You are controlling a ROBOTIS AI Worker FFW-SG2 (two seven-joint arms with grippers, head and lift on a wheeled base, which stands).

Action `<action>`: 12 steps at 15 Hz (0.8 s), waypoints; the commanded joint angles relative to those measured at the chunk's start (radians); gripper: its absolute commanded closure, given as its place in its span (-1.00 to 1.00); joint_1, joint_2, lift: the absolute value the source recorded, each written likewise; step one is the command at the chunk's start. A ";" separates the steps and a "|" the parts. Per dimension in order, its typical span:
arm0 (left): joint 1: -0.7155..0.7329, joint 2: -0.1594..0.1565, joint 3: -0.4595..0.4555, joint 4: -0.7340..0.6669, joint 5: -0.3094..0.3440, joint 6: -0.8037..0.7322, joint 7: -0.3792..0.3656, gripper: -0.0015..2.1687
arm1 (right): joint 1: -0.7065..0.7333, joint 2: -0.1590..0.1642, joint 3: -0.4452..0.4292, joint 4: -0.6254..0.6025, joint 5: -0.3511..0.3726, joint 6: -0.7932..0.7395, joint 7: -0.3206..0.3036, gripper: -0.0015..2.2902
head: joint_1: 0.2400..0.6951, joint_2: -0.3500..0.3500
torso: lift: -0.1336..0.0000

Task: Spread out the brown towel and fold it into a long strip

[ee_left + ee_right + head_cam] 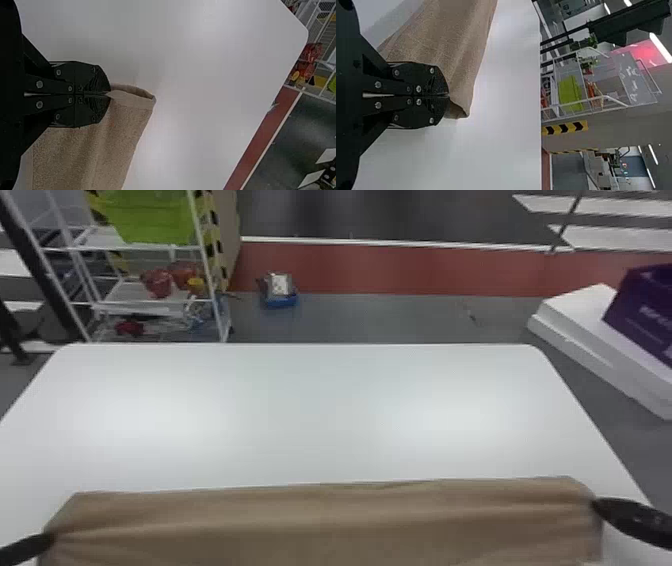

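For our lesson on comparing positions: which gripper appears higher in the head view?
The right gripper, at the brown towel's right end; the left gripper, at its left end, appears lower.

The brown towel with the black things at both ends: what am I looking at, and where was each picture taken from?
This is a two-armed robot. The wide picture comes from its head, looking down at a white table. The other two come from cameras on its wrists, so they look turned sideways. The black things are its hands, called grippers: the left gripper and the right gripper each pinch one end of the brown towel. It spans the table's near side, with soft creases running lengthwise.
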 commanded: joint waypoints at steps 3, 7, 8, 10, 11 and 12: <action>-0.002 0.000 -0.025 0.012 -0.008 0.000 0.020 0.48 | -0.007 0.003 0.012 -0.003 0.000 0.008 0.005 0.24 | 1.00 -0.20 | -0.84; -0.005 0.000 -0.025 0.002 -0.012 0.000 0.019 0.47 | -0.009 0.007 0.015 -0.014 0.018 0.024 0.005 0.24 | 1.00 -0.17 | -0.84; -0.006 0.000 -0.024 0.000 -0.010 0.000 0.020 0.47 | -0.009 0.007 0.006 -0.014 0.017 0.024 0.005 0.24 | 1.00 -0.17 | -0.84; -0.011 0.000 -0.028 -0.006 -0.005 0.001 0.020 0.47 | -0.010 0.007 -0.001 -0.014 0.011 0.030 0.005 0.24 | 1.00 -0.17 | -0.84; -0.012 -0.002 -0.036 -0.017 -0.007 0.001 0.020 0.47 | -0.010 0.007 0.001 -0.015 0.009 0.033 0.005 0.24 | 1.00 -0.18 | -0.84; -0.017 0.000 -0.047 -0.018 -0.013 0.001 0.025 0.47 | -0.012 0.007 0.001 -0.020 0.011 0.036 0.005 0.24 | 1.00 -0.19 | -0.84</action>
